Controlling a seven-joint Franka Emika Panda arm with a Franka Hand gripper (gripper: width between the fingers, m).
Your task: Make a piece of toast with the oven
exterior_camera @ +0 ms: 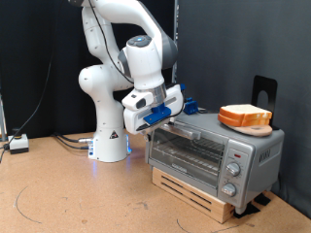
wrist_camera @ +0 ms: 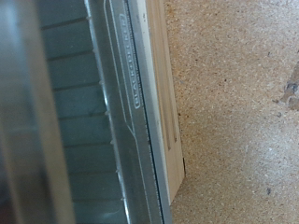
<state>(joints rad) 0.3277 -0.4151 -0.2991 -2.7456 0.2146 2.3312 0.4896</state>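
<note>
The silver-grey oven [exterior_camera: 255, 155] stands at the exterior view's right on a wooden base, its glass door [exterior_camera: 190, 152] shut. A bread slice with a pale face and orange-tan crust [exterior_camera: 245, 116] lies on top of the oven at its right end; a second slice lies under it. My gripper [exterior_camera: 155, 116], with a blue piece on its body, hangs at the oven's top left corner, close to the door's bar handle [exterior_camera: 185, 130]. It holds nothing that shows. The wrist view shows the oven's glass door [wrist_camera: 84, 112] with the rack behind it; no fingers show clearly.
The oven sits on a low wooden pallet [exterior_camera: 194, 189], which also shows in the wrist view [wrist_camera: 161, 93]. A black stand [exterior_camera: 262, 89] rises behind the oven. The robot base [exterior_camera: 109, 136], cables and a small white box [exterior_camera: 17, 144] are at the left on the brown table [exterior_camera: 78, 194].
</note>
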